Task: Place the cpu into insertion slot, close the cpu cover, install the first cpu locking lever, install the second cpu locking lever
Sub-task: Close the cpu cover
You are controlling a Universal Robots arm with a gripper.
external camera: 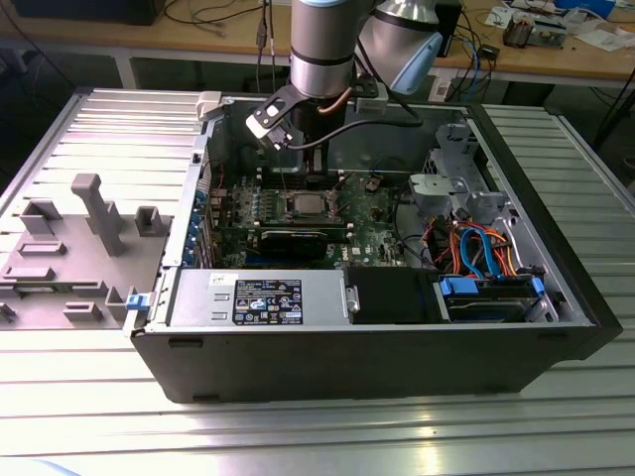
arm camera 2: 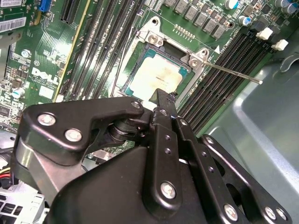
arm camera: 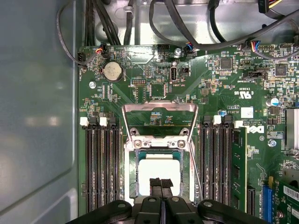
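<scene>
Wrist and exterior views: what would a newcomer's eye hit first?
The pale square cpu sits in the insertion slot mid-board, with the gripper, fingers shut, right over its edge. Just beyond it the cpu cover lies flipped open. In the exterior view the arm reaches down into an open computer case.

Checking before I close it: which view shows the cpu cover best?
The first wrist view: the cpu cover is seen whole, swung open past the seated cpu. In the second wrist view and the exterior view I cannot pick it out for sure.
</scene>
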